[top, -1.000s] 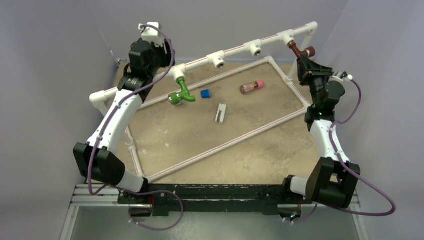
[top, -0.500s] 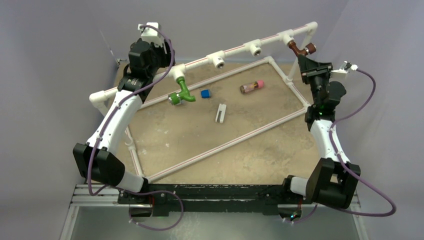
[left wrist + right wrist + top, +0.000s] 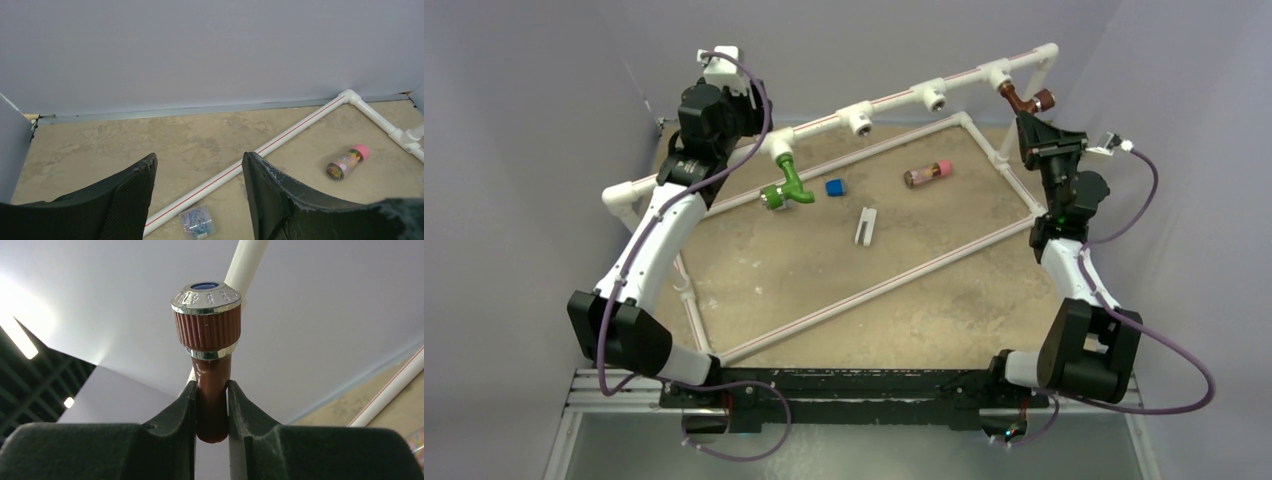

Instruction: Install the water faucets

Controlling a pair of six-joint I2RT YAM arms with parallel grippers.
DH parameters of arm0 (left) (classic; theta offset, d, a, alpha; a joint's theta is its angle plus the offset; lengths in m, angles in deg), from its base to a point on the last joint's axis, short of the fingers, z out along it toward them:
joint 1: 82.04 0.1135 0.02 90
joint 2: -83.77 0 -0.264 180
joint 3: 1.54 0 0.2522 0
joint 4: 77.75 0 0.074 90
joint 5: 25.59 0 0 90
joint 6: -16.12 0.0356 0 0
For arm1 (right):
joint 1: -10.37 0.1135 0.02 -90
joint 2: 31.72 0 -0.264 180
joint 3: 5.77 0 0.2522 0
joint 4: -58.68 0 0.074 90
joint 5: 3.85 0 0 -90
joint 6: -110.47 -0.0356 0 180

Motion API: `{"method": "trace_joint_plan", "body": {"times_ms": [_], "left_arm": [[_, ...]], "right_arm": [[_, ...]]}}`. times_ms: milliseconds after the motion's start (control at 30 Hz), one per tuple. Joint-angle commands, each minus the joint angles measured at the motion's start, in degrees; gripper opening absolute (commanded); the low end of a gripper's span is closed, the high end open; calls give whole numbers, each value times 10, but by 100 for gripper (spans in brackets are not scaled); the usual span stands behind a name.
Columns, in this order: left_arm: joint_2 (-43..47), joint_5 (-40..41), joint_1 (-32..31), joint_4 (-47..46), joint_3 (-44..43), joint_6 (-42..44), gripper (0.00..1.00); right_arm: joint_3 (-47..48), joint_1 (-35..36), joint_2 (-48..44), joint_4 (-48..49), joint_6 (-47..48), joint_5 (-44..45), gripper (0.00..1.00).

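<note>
The green faucet (image 3: pixel 786 186) hangs from a white tee (image 3: pixel 776 148) on the raised pipe, spout turned sideways to the right. The reddish-brown faucet (image 3: pixel 1024 100) sits at the tee (image 3: pixel 998 72) at the pipe's far right end. My right gripper (image 3: pixel 1032 128) is shut on its stem. In the right wrist view the fingers (image 3: pixel 186 415) pinch the brown stem below the ribbed, silver-rimmed knob (image 3: pixel 207 322). My left gripper (image 3: pixel 736 108) is behind the pipe, left of the green faucet. It is open and empty in the left wrist view (image 3: pixel 199 160).
Two open tees (image 3: pixel 859 120) (image 3: pixel 934 97) sit on the raised pipe. On the table inside the low pipe frame (image 3: pixel 874 290) lie a blue clip box (image 3: pixel 834 187), a pink-capped cylinder (image 3: pixel 927 173) and a white clip (image 3: pixel 865 225). Walls stand close behind and at both sides.
My right wrist has turned while gripping the brown faucet, and its knob has swung slightly up and right. The right arm's cable shifted. The left arm has barely moved.
</note>
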Motion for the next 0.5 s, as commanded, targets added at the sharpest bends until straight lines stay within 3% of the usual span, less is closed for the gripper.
{"method": "trace_joint_plan", "body": {"times_ms": [0,167,467], "left_arm": [[6,-9,2,21,26,9,63],[6,-9,2,20,28,9,63],[9,-7,2,19,32,12,63]], "right_arm": [[15,16,-23,8,-135,-50,0],[54,16,-43,-95,-182,-61,0],[40,16,-53,-83,-284,-80,0]]}}
